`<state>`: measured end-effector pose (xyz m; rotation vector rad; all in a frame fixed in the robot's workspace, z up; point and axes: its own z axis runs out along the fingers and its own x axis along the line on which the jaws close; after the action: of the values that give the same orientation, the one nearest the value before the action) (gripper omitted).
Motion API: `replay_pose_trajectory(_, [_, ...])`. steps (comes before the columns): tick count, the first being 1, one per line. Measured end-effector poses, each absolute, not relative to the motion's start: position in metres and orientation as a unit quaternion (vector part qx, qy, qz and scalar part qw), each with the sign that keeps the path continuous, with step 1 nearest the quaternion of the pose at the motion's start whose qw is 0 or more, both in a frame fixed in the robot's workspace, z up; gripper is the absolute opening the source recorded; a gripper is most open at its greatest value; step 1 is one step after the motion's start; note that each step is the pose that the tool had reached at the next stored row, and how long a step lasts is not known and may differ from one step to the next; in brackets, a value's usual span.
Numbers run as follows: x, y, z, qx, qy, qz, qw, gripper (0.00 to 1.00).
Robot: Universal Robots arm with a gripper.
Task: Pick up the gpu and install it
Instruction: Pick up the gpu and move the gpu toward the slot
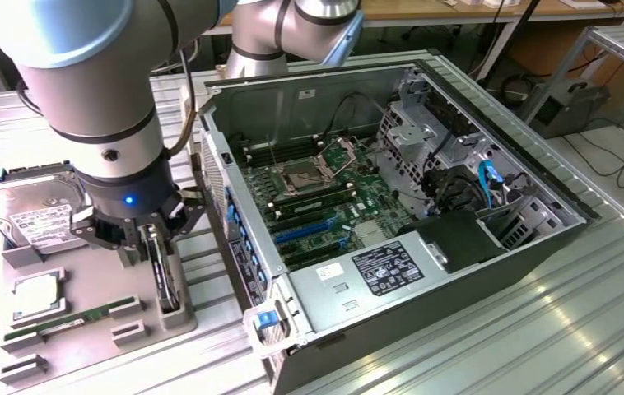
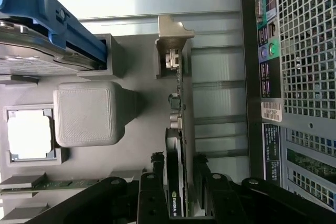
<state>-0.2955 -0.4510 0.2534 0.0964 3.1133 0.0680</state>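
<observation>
The gpu (image 1: 163, 278) stands on edge in a slot of the grey holder tray (image 1: 92, 350), a thin black card. My gripper (image 1: 145, 239) is lowered over its far end. In the wrist view the gpu (image 2: 176, 129) runs away from me between my gripper (image 2: 177, 195); one finger (image 2: 152, 192) lies close against it and the other finger (image 2: 203, 190) shows a narrow gap. The card still sits in the tray's end bracket (image 2: 170, 40). The open computer case (image 1: 532, 177) lies at the exterior view's right, with blue card slots (image 1: 303, 231) on its motherboard.
On the tray are a silver hard drive (image 1: 32, 216) in a blue carrier (image 2: 58, 19), a processor chip (image 1: 35, 298) and a green memory stick (image 1: 65, 322). A grey block (image 2: 84, 114) stands by the card. The case's rear panel (image 2: 304, 51) is close beside the tray.
</observation>
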Motion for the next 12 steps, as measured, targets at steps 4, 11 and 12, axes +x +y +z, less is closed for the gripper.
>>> replay_pose_trajectory(4, [-0.2968,-0.4503,0.2472,0.031,0.999,0.022,0.014,0.36])
replay_pose_trajectory(11, [-0.2969,-0.4503,0.2437,0.031,0.999,0.022,0.014,0.36])
replay_pose_trajectory(12, [-0.2969,-0.4502,0.243,0.031,0.999,0.022,0.014,0.36])
